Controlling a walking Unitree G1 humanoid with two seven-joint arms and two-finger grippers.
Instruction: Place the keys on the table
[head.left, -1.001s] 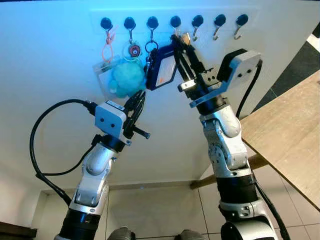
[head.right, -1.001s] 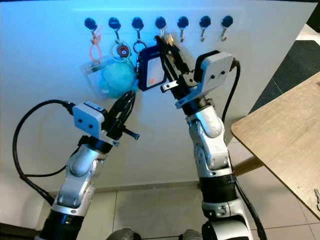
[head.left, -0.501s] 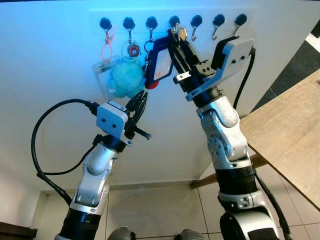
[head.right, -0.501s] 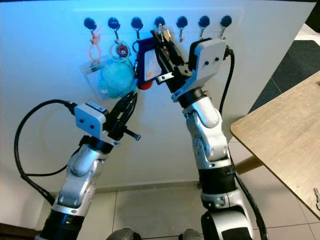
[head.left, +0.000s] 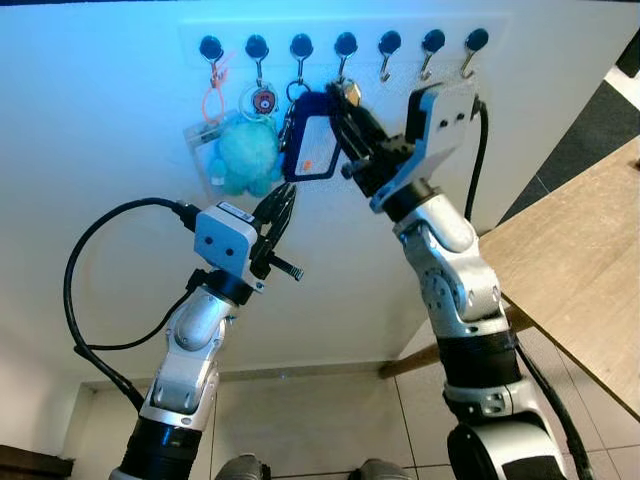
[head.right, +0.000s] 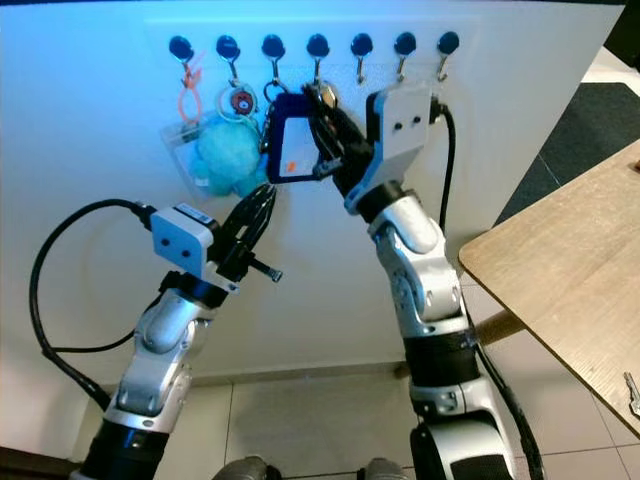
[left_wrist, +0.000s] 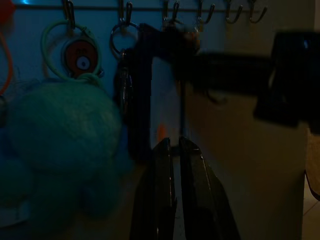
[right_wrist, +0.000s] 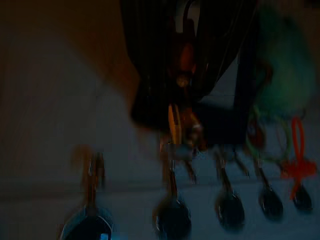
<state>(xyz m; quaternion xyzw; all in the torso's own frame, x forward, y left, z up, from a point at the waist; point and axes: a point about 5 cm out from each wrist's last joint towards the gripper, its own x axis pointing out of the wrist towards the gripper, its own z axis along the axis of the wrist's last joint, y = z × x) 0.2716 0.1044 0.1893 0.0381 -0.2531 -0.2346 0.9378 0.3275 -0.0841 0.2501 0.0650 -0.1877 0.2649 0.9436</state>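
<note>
Left eye view: right gripper (head.left: 345, 115) fingers close around keys (head.left: 349, 92) at hook (head.left: 345, 45); light, rigid, jangly; grasp ring. Left gripper (head.left: 281, 205) closed, empty.

A row of hooks (head.left: 345, 43) ran across the wall (head.left: 100, 120) ahead. From the hooks on the left hung a loop (head.left: 214, 95), a round tag (head.left: 264, 100), a plush toy (head.left: 247, 158) over a clear pouch (head.left: 203, 160), and a card holder (head.left: 313, 148) beside the toy. The right gripper (head.left: 340, 115) was up at the keys (head.left: 351, 92) on the fourth hook, just right of the card holder. The left gripper (head.left: 280, 205) sat below the toy. The table (head.left: 575, 270) stood at the right, well apart from the hooks.
</note>
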